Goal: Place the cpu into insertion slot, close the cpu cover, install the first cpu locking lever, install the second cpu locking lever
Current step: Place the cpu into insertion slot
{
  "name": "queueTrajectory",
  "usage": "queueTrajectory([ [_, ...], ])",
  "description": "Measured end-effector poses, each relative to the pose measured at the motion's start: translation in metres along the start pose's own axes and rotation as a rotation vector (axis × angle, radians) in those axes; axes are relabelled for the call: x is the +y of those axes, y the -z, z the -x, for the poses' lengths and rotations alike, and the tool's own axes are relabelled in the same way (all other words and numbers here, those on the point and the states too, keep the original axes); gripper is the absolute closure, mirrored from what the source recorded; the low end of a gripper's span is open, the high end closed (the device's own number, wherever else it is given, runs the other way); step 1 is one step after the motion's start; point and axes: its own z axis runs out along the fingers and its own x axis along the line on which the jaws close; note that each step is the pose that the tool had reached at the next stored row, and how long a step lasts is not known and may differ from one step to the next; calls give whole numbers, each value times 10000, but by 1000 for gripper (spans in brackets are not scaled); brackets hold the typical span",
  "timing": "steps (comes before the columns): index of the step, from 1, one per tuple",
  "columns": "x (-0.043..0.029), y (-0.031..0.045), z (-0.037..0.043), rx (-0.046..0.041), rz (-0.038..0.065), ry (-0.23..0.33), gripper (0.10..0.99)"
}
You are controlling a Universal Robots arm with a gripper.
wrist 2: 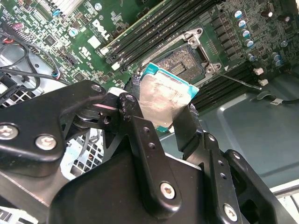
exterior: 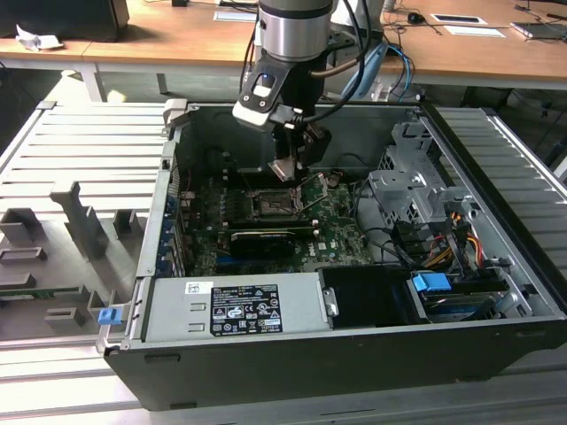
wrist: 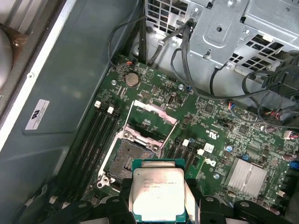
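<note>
The gripper (wrist 2: 161, 114) is clamped on the cpu (wrist 2: 170, 95), pinching two opposite edges with the silvery face turned toward the wrist cameras. The chip hangs clear above the insertion slot (wrist: 132, 156), not touching it. In the exterior view it sits slightly to that view's right of the socket. The slot lies bare, and the cpu cover (wrist: 154, 113) seems swung up open beyond it, though that is hard to judge.

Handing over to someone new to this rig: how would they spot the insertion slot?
Look inside the open computer case at the green circuit board on its floor. The insertion slot sits near its middle. Unlike the long black memory slots beside it, it is a square black socket with a metal rim.
</note>
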Motion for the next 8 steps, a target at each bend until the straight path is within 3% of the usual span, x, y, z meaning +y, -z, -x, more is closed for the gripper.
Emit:
queueTrajectory([
  [3,-2,-21,0,-3,2,-47,561],
  [5,-5,-58,0,-83,15,-973,561],
  [8,-7,-83,1,-135,23,-1577,561],
])
